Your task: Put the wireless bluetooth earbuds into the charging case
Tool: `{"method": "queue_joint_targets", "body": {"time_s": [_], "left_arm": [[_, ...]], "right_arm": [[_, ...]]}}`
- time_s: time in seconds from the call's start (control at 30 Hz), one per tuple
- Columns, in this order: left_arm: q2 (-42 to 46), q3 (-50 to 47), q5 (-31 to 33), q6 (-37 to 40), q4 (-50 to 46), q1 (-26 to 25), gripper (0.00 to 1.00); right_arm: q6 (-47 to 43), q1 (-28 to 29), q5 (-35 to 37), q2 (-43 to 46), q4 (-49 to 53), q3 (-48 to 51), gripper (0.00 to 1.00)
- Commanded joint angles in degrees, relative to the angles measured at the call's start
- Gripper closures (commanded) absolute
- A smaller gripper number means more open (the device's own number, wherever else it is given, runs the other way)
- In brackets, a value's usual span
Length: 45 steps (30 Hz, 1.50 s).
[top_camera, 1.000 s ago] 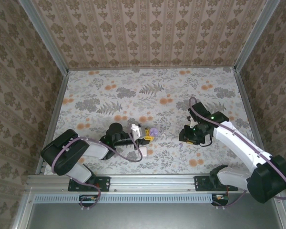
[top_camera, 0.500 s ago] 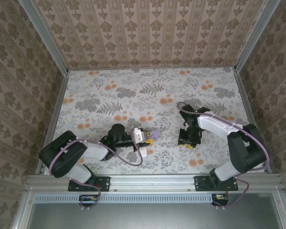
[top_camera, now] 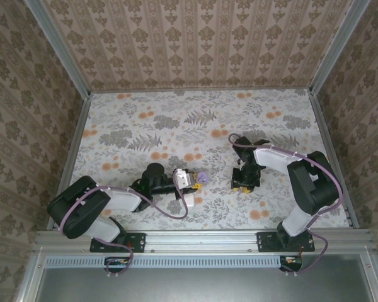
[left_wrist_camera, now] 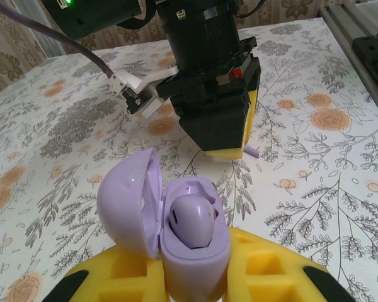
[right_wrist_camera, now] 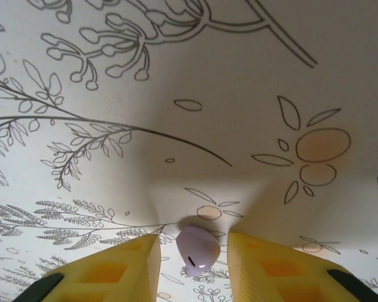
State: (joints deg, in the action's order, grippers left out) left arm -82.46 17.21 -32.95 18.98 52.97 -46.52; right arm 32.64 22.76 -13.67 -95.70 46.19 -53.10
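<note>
Near the front middle of the table (top_camera: pixel 145 119), my left pincer (top_camera: pixel 190 181) is clenched on the charging case (left_wrist_camera: pixel 192 242), a lilac pebble gripped by its lower body between the yellow fingers (left_wrist_camera: pixel 116 277). Its lid (left_wrist_camera: pixel 129 198) stands swung open to the left of the left wrist view, and one lilac earbud (left_wrist_camera: pixel 192 220) sits in the case's well. Off to the right, my right pincer (right_wrist_camera: pixel 194 264) points straight down at the flowered surface with its jaws released. Through its wrist camera I see the second earbud (right_wrist_camera: pixel 198 247) lying on the table between the two yellow fingertips (right_wrist_camera: pixel 116 274), with a thin gap showing on each side, so nothing is gripping it. From the left wrist camera I look across at that right pincer, its yellow tips down on the table. The two pincers stand apart, with flowered table between them.
</note>
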Motion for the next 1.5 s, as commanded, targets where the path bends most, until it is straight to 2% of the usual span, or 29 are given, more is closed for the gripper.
{"method": "queue_joint_targets", "body": {"time_s": [0.0, 0.37, 0.7, 1.0, 1.17, 1.47], "left_arm": [[1.77, 0.37, 0.23, 1.14, -1.26, -0.32, 0.91], [2.20, 0.98, 0.92, 0.80, -3.06, -0.19, 0.91], [-2.84, 1.73, 2.00, -3.57, 0.60, -0.24, 0.91], [-9.92, 4.94, 2.69, -11.73, 4.61, -0.29, 0.91], [-14.31, 7.85, 3.37, -16.76, 6.88, -1.00, 0.91], [-17.58, 13.31, 5.20, -20.19, 4.07, -1.83, 0.92]], "right_arm": [[-1.08, -0.23, 0.00, -1.74, 0.00, -1.35, 0.69], [-1.61, -0.17, 0.78, -1.85, 0.65, -0.76, 0.77], [-0.39, 1.42, 4.88, 7.92, -1.48, 1.25, 0.80], [-3.16, 3.16, 8.04, 20.31, -12.51, 5.73, 0.81], [-6.86, 3.60, 8.37, 22.98, -20.12, 7.94, 0.81], [-10.57, 4.65, 7.72, 25.29, -32.90, 12.41, 0.81]]}}
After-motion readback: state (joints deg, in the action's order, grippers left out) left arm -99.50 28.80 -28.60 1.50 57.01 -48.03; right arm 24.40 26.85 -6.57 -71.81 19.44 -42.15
